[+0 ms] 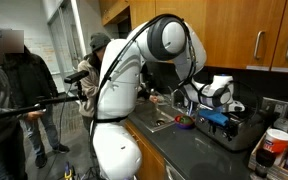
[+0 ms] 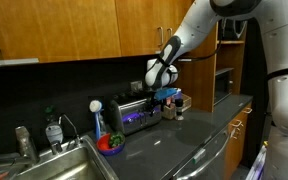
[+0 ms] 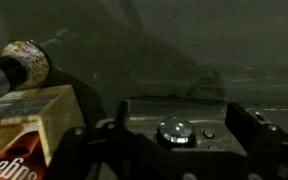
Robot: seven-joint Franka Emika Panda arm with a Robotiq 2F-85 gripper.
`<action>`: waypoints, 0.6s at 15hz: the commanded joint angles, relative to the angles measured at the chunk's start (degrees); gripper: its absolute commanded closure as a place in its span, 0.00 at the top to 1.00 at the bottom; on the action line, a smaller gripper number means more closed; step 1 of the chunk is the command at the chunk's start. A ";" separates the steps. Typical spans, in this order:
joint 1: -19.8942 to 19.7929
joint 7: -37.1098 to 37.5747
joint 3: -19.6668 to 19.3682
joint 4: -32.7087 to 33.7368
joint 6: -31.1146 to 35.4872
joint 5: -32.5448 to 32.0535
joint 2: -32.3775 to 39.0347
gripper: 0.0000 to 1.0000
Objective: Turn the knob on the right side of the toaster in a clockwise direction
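Note:
The toaster [image 2: 132, 113] is a silver box with a dark front, standing on the dark counter against the wall; it also shows in an exterior view [image 1: 227, 127]. In the wrist view its shiny round knob [image 3: 174, 130] sits on the front panel [image 3: 144, 115]. My gripper [image 3: 174, 145] is open, with one dark finger on each side of the knob and a gap on both sides, touching nothing. In both exterior views the gripper [image 2: 165, 88] [image 1: 220, 98] hovers at the toaster's end.
A steel sink [image 2: 59, 165] with a faucet [image 2: 24, 145] lies beside the toaster. A red bowl [image 2: 111, 144] and a soap bottle [image 2: 98, 120] stand nearby. Food canisters [image 1: 275, 146] stand at the counter's end. A wooden box [image 3: 29, 130] and a bottle top [image 3: 24, 62] are close to the gripper. People [image 1: 19, 90] stand nearby.

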 commanded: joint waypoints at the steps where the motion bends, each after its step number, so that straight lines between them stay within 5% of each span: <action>1: 0.32 0.09 0.28 1.21 -0.51 0.64 0.80 1.00; 9: -1.15 -0.12 -1.33 2.87 0.28 0.52 1.32 1.00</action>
